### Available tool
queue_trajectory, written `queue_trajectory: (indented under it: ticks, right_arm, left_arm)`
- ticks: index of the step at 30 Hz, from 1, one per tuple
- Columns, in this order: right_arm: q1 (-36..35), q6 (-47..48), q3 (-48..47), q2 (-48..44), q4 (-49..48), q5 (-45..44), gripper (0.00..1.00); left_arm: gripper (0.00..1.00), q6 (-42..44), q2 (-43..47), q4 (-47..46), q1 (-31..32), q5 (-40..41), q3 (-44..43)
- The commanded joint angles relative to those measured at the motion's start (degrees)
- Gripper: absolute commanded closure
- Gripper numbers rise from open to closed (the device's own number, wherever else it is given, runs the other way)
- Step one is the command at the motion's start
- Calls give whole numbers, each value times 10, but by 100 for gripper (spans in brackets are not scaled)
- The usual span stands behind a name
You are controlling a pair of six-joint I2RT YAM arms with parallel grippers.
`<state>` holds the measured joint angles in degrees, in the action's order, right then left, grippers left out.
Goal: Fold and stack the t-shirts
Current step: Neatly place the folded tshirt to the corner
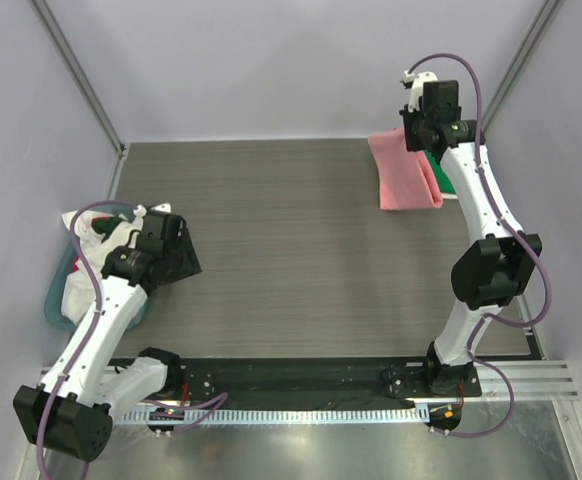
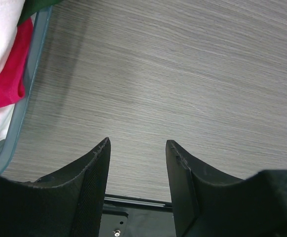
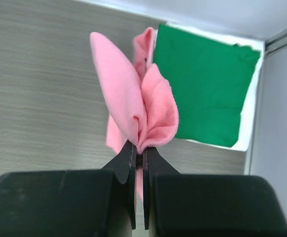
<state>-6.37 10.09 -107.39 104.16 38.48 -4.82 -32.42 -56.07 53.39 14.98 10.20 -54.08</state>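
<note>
The soft salmon-pink cloth t-shirt (image 3: 128,94) is pinched at a bunched fold by the closed right pincer (image 3: 138,148) at the far right corner of the grey wood-grain bench (image 1: 291,240), beside a flat bright green t-shirt (image 3: 202,84). The left pincer (image 2: 137,142) is seen half open, nothing gripped, near the teal plastic tub (image 2: 31,84), where a red t-shirt (image 2: 8,79) and a white t-shirt (image 2: 0,29) are heaped. The bench is enclosed by pale walls (image 1: 271,60).

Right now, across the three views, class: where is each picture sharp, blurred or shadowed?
Top external view: even light, sharp, sheen on the metal plate. Left wrist view: crisp table grain, soft shadow beside the tub, left gripper dark. Right wrist view: pink t-shirt pinched in the right gripper slightly blurred, green t-shirt sharper.
</note>
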Motion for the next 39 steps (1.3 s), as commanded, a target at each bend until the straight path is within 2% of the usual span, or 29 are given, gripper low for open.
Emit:
queue_trajectory:
  ticks: [1,9,22,29,39]
  right_arm:
    - [0,36,-65,-16,-5,7,99]
    - [6,45,-111,-19,19,18,99]
    - [33,57,-134,-13,24,31,99]
    - [78,49,-165,24,24,67,99]
    - [105,32,-224,88,21,88,99]
  left_arm:
    - [50,-4,13,-19,-1,20,3]
    - [50,-6,7,-18,-1,25,2]
    - [50,-6,4,-18,0,23,3]
    - [50,-6,-4,-18,0,20,4]
    - [50,-8,-9,-18,0,23,4]
